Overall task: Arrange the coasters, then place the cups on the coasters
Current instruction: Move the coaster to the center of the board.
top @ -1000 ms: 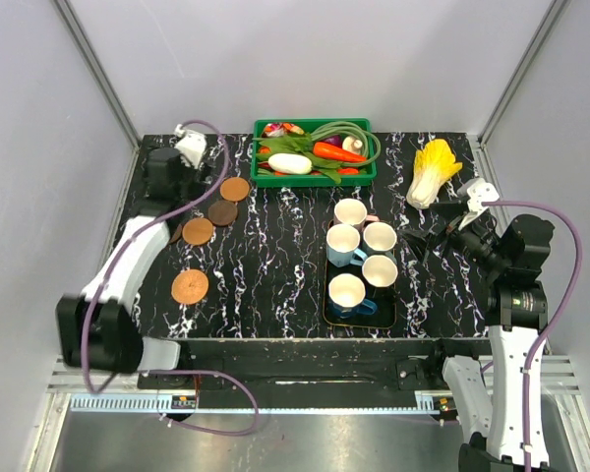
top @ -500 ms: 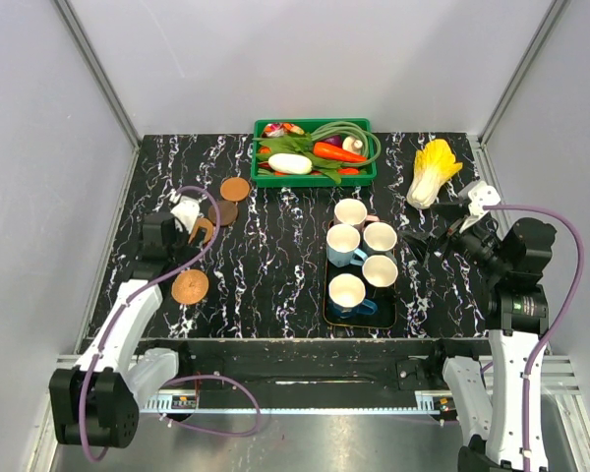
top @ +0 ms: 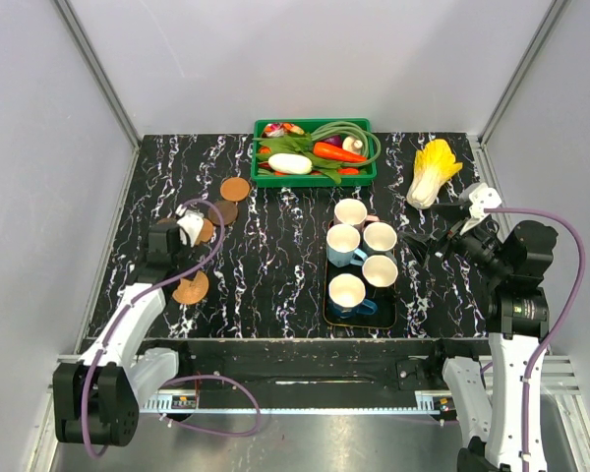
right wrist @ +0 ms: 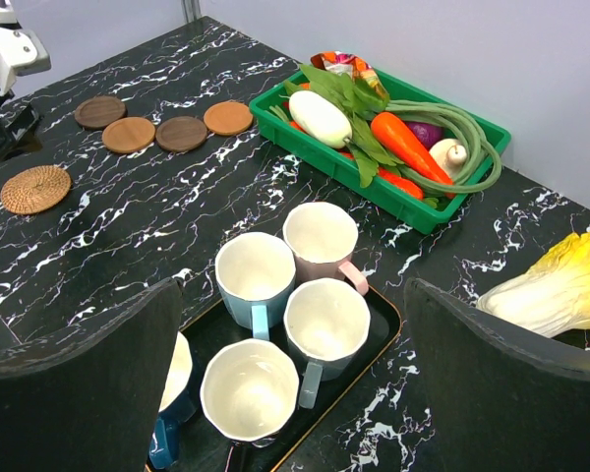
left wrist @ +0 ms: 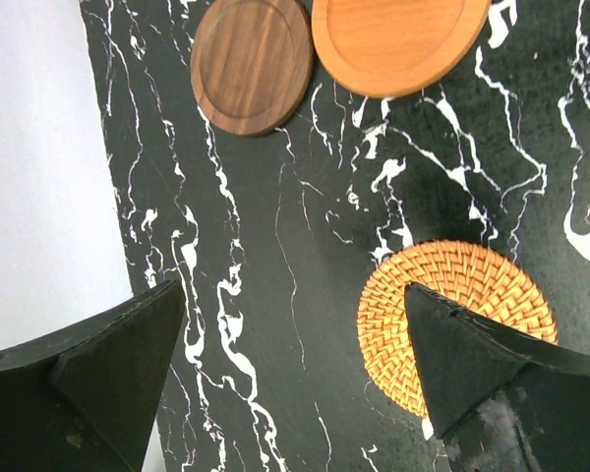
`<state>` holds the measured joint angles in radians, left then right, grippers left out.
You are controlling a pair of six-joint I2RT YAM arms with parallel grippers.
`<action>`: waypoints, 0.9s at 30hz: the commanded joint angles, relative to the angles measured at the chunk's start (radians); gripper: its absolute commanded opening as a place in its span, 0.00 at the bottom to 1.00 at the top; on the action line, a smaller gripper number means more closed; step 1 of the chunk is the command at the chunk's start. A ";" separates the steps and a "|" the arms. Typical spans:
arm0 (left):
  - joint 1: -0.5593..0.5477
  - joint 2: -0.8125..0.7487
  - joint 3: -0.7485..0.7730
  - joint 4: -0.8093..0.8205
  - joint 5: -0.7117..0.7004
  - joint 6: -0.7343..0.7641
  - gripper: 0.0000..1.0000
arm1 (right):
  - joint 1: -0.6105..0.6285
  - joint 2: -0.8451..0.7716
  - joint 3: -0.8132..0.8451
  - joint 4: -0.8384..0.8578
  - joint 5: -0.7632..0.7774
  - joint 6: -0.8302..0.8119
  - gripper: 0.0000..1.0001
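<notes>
Left wrist: L end effector (left wrist: 290,295) apart, one finger over round woven orange rattan coaster (left wrist: 462,270). Risk: thin disc skids if pinched off-centre. R end effector (right wrist: 290,295) apart.

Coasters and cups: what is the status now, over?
Left gripper open, near woven coaster. Right gripper open, empty, near cups. All five cups on tray, none on coasters. Path clear.
</notes>
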<state>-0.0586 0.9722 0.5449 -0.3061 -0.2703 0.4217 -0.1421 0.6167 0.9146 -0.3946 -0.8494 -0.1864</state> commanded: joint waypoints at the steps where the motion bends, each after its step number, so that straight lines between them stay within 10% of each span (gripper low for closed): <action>1: 0.003 -0.038 -0.049 -0.002 -0.024 0.023 0.99 | 0.003 -0.009 0.007 0.014 0.001 -0.007 1.00; 27: -0.247 0.338 -0.083 0.213 -0.245 0.035 0.99 | 0.003 0.000 0.006 0.013 0.007 -0.015 1.00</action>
<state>-0.2745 1.2522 0.4740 -0.0845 -0.5186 0.4789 -0.1421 0.6151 0.9146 -0.3946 -0.8490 -0.1871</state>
